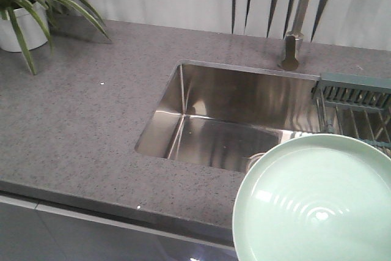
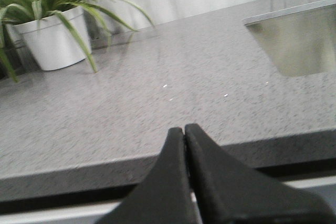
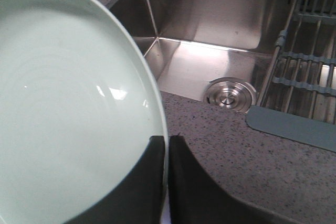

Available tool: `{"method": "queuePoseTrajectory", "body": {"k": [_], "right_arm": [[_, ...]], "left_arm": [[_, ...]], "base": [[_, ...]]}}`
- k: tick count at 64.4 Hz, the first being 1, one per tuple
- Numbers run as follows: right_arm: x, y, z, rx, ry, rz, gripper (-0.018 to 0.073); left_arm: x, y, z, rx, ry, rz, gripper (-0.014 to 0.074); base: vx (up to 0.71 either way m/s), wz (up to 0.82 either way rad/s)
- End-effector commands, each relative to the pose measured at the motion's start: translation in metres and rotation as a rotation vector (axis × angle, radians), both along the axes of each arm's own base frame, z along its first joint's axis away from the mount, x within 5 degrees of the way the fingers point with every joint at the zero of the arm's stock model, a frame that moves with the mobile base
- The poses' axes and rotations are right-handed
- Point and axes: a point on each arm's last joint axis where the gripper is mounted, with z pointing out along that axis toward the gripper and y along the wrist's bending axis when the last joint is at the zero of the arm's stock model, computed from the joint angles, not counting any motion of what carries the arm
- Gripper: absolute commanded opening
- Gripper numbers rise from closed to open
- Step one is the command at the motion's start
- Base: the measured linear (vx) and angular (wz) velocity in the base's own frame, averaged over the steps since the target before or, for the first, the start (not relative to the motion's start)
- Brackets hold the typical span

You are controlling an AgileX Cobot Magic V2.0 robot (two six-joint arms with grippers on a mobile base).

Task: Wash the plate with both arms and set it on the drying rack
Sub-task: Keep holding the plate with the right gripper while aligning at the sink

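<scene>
Plate (image 1: 314,203) grasped, judged not yet washed, not racked. Left of sink (image 1: 244,114): left end effector (image 2: 185,132) fingers together, empty, hovering off tabletop (image 1: 79,114) front edge. Sink: no water seen from faucet (image 1: 291,50). Front-right of sink: right end effector (image 3: 167,145) clamped on plate rim, plate held above tabletop edge. Right side of sink: drying rack (image 1: 353,90), no plate on it. Remaining: two-arm wash, rack placement.

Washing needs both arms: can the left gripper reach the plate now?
Probably yes. The left gripper is shut and empty, the counter beside the plate is bare, and the right gripper holds the plate by its rim.
</scene>
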Motion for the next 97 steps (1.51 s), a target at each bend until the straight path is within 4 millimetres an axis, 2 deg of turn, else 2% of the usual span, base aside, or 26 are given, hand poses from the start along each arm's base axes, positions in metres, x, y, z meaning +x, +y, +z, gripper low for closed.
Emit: {"method": "queuePoseTrajectory", "body": {"k": [1, 38, 97], "right_arm": [[0.0036, -0.0005, 0.0119, 0.025, -0.074, -0.022, -0.0001], [0.0036, -0.0005, 0.0119, 0.024, -0.074, -0.021, -0.0001], [0.0036, -0.0005, 0.0119, 0.024, -0.074, -0.021, -0.0001]], "left_arm": [[-0.0015, 0.0006, 0.0159, -0.021, -0.107, 0.003, -0.0006], [-0.0015, 0.0006, 0.0159, -0.021, -0.107, 0.003, -0.0006], [-0.0015, 0.0006, 0.0159, -0.021, -0.107, 0.003, -0.0006]], "base": [[0.05, -0.32], [0.05, -0.26], [0.03, -0.09]]}}
